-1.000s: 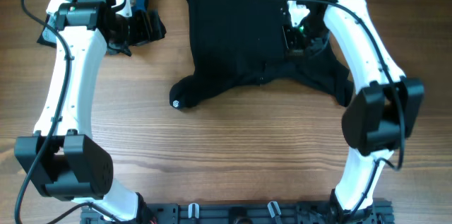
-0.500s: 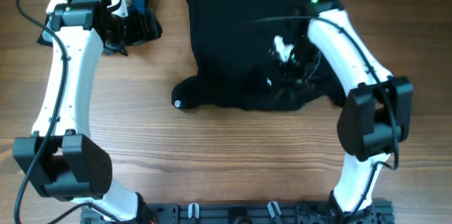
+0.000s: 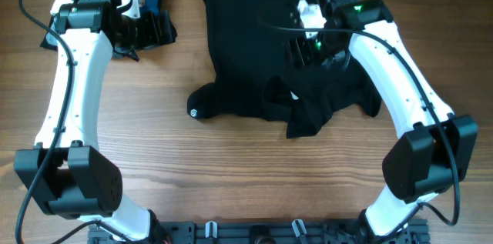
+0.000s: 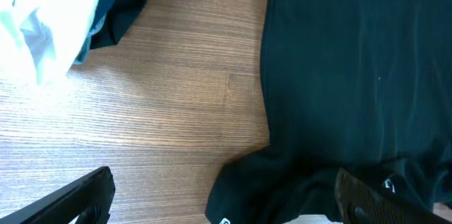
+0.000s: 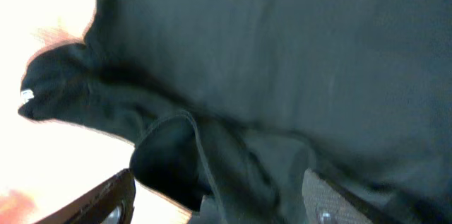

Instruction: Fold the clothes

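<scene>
- A large black soft fabric garment with sleeves (image 3: 254,36) is shown from overhead, spread on a brown wood-grain tabletop (image 3: 231,175), at the far middle and towards the right side
- Its body is laid mostly flat; one sleeve is stretched out to the left, and a small light printed logo (image 3: 192,111) is seen at that sleeve's tip
- Along the near edge of the garment a rumpled flap of black cloth (image 3: 302,118) is bunched up, partly on the garment and partly on bare wood
- The right pincer (image 5: 219,176) is held over the right part of the garment; in the right wrist view its two dark fingers (image 5: 106,197) are spread wide, and nothing is pinched between them
- Just beyond those fingers a raised fold of the black cloth (image 5: 169,146) is seen, somewhat blurred
- The left pincer (image 4: 222,181) is held at the far left, well apart from the right one; its fingers (image 4: 78,199) are spread wide and empty, with bare wood and the garment's left edge below them
- A heap of other clothes in black, white and dark blue (image 3: 150,28) is piled at the far left corner, under the left arm and apart from the black garment
</scene>
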`<state>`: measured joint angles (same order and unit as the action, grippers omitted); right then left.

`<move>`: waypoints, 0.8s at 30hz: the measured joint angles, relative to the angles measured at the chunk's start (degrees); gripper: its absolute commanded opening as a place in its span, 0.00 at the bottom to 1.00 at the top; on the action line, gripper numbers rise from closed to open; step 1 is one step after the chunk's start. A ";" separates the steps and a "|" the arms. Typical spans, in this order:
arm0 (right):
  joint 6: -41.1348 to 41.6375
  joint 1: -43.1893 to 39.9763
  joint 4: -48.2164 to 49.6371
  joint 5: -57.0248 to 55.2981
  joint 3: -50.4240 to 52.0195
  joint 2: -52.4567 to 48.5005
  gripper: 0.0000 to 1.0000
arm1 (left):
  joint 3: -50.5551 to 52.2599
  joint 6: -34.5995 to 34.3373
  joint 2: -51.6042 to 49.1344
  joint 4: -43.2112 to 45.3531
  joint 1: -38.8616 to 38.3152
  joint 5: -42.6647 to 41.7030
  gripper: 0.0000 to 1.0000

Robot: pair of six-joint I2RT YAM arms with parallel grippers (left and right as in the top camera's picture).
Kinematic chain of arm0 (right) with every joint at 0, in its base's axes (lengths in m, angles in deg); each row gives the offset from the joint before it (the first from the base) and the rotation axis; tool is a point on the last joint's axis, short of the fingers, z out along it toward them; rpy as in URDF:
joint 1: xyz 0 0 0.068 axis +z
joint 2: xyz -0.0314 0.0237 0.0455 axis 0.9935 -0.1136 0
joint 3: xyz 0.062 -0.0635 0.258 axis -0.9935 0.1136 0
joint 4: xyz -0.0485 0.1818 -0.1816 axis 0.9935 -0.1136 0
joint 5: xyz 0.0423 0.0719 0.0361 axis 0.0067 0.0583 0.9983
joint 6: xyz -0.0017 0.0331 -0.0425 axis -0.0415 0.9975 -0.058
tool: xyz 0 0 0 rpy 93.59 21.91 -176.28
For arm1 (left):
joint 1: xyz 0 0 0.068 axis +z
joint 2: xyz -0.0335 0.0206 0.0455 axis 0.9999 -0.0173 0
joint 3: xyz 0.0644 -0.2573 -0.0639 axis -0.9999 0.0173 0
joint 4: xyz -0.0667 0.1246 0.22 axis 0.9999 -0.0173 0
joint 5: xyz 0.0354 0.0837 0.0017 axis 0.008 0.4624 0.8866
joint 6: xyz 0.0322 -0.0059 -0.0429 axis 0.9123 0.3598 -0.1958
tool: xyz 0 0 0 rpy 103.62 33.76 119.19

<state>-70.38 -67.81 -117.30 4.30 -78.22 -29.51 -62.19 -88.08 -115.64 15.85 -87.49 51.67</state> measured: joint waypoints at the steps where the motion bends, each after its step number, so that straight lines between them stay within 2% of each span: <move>1: -0.04 0.00 2.05 -0.20 -0.02 -0.22 0.77 | 0.00 0.02 0.00 0.17 0.00 0.00 1.00; 5: 0.22 0.00 3.85 -0.42 -0.02 -3.85 0.67 | 0.00 0.22 0.00 1.86 0.00 1.57 1.00; 9: 1.95 0.00 2.40 -0.42 0.11 -9.53 0.63 | 0.00 0.24 0.00 3.69 0.00 2.99 1.00; 14: 3.76 0.00 -0.87 -0.39 1.36 -10.27 0.59 | 0.00 0.44 0.00 4.68 0.00 3.43 1.00; 20: 8.13 0.50 1.40 -0.39 13.55 -10.27 0.51 | 0.00 0.46 0.00 5.66 0.00 3.65 1.00; 24: 11.26 2.75 0.90 -0.42 18.18 -10.10 0.51 | 0.00 0.61 0.00 5.77 0.00 3.65 1.00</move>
<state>-59.13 -65.06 -116.41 3.88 -60.03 -39.61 -62.19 -87.47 -115.64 21.62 -87.49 55.32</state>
